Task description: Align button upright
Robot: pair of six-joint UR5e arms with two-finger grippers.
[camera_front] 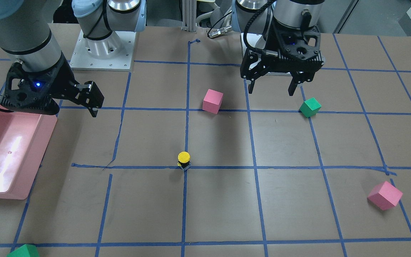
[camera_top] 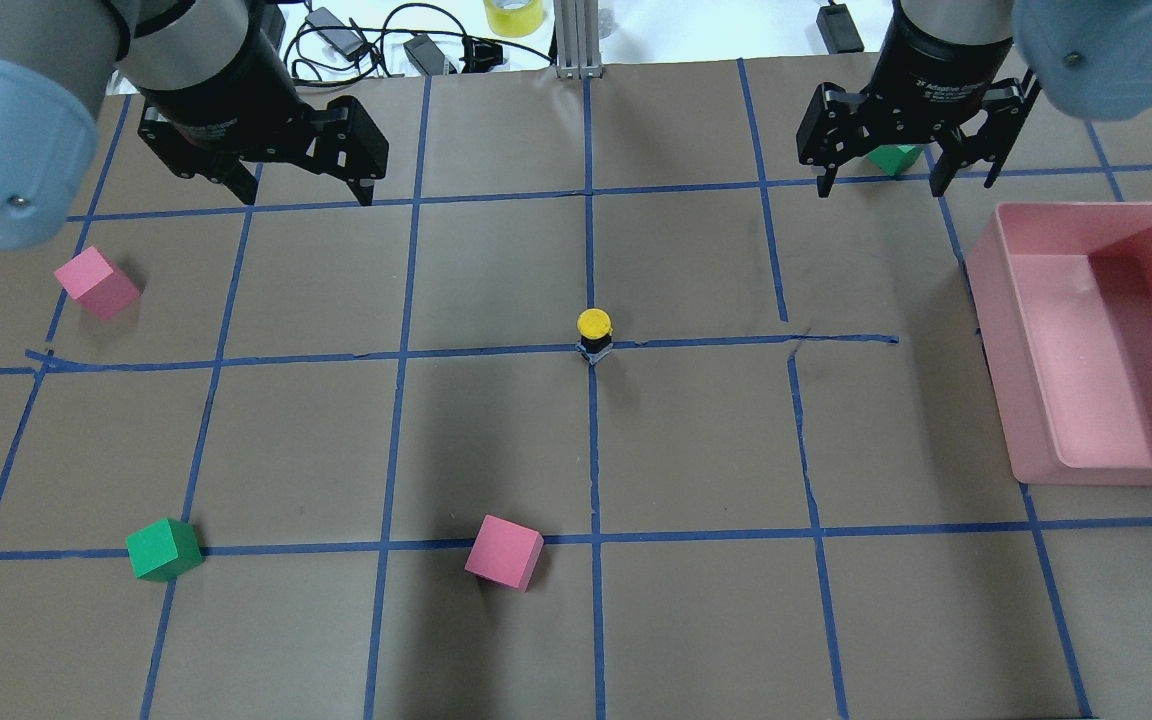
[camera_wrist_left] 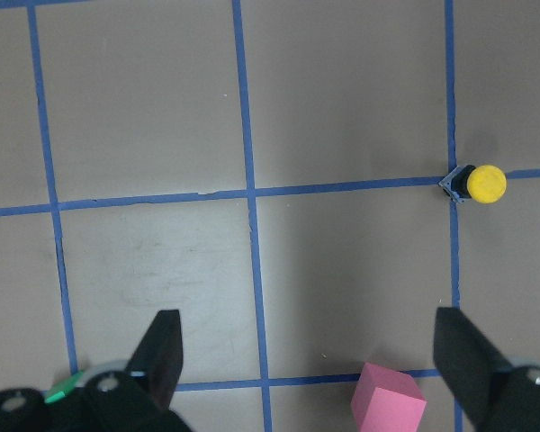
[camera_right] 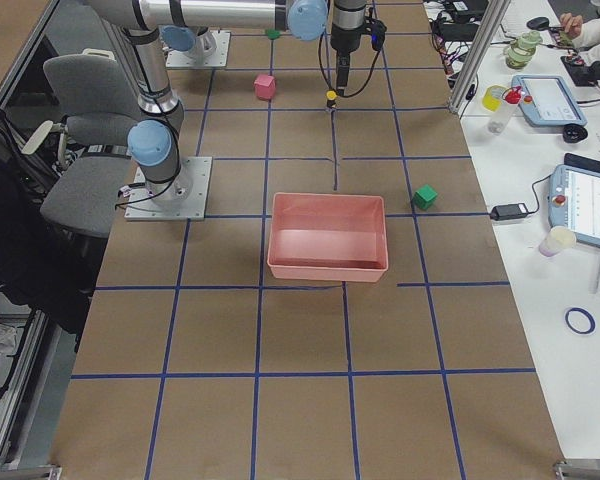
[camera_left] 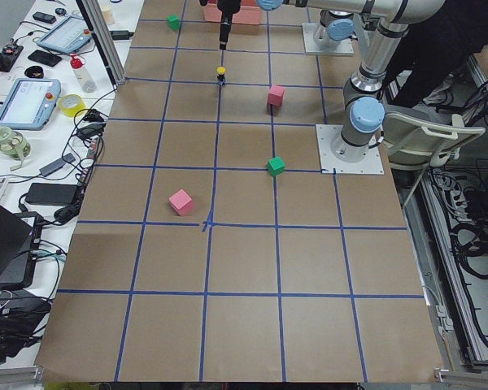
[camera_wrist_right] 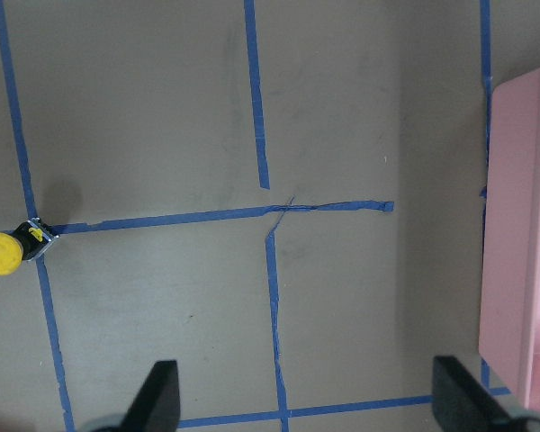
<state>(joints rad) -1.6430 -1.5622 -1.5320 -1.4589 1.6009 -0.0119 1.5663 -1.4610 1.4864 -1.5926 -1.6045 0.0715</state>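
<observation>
one button (camera_front: pixel 184 159) upright, yellow cap topmost

You're looking at silver-grey arm tubes, pale blue joint caps. Left gripper (camera_front: pixel 272 88) and right gripper (camera_front: pixel 93 107): black skeletal housings, blue LEDs glowing. Black cables running along wrists. Screwed square metal base plates.

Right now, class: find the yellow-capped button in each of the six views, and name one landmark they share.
Front-facing: button centre.
Overhead: centre.
Left: top, far.
Right: top.
Left wrist: right edge.
Right wrist: left edge.
Landmark: it stands upright on a blue tape crossing.
</observation>
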